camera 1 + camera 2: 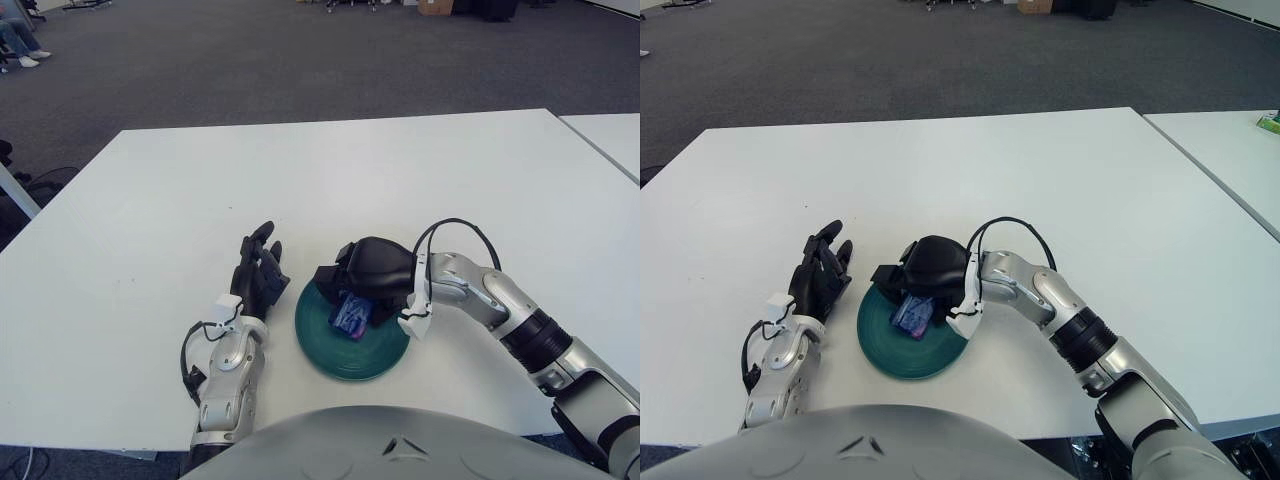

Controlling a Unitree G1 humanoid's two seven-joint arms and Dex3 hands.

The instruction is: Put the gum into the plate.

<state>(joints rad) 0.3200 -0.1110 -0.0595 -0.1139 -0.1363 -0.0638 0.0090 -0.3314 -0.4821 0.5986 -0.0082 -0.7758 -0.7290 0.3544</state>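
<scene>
Right hand over round dark-green plate, grasping blue gum pack; released left hand at 9 o'clock; white desk open beyond.

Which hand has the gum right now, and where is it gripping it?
The right hand holds the small blue gum pack by its upper end, over the round green plate. The left hand, beside the plate's left, holds nothing.
</scene>
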